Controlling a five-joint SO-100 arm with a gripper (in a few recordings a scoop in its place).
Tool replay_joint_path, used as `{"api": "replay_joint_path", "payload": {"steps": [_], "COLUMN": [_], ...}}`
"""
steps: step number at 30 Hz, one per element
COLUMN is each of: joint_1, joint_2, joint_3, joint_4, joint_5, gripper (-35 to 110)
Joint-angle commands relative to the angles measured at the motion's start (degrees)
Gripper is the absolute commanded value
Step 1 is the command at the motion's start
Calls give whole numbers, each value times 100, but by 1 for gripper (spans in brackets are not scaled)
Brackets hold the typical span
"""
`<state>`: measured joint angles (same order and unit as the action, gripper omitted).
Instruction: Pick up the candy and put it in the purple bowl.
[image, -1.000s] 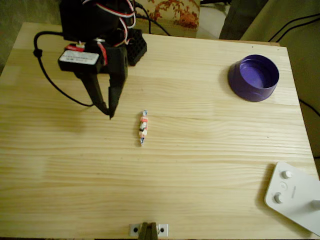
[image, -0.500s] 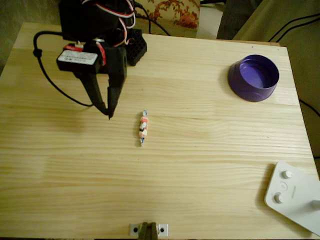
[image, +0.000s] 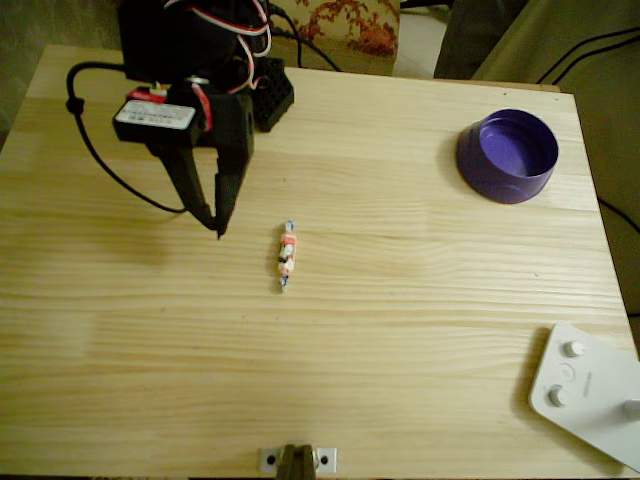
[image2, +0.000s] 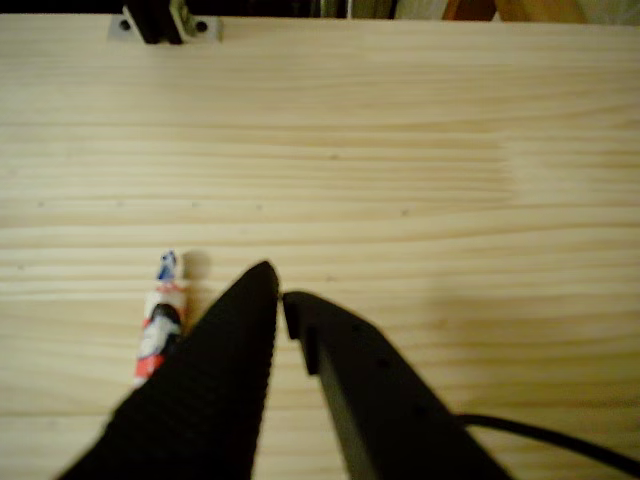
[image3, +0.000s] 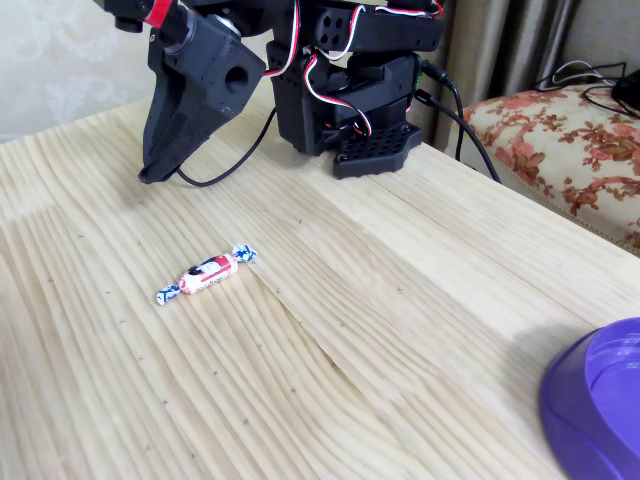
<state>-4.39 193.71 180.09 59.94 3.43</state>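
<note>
- Candy (image: 287, 256) lies flat on the wooden table (image: 400, 330), near the middle, with its long side pointing away from my base; nothing touches it.
- My gripper (image: 216, 222) has the two fingers together, tips almost touching, and holds nothing.
- Compared with one second ago, my gripper has stayed in place. The candy has not moved. I judge the approach is only at its start, and I must open the fingers before I go down.
- In the overhead view my fingertips are beside the candy, to its left, not above it. I must move to the right in this view.
- The wrist view shows the narrow slit between my fingers, and the candy (image2: 160, 322) just to the left of my left finger.
- The overhead view shows the purple bowl (image: 507, 155) in the far right corner, well apart from the candy, and a white device with knobs (image: 590, 392) in the near right corner.
- The fixed view shows my gripper (image3: 150, 176) hovering above the table.
</note>
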Motion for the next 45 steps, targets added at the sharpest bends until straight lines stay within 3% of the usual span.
{"api": "replay_joint_path", "payload": {"steps": [1, 22, 29, 36, 45], "joint_1": [-18, -18, 62, -193, -765], "joint_2": [413, 396, -281, -2347, -5221], "joint_3": [-114, -123, -624, -2294, -5036], "joint_4": [9, 0, -905, -835, 562], "joint_5": [88, 88, 70, 88, 721], "gripper": [0, 0, 0, 0, 0]}}
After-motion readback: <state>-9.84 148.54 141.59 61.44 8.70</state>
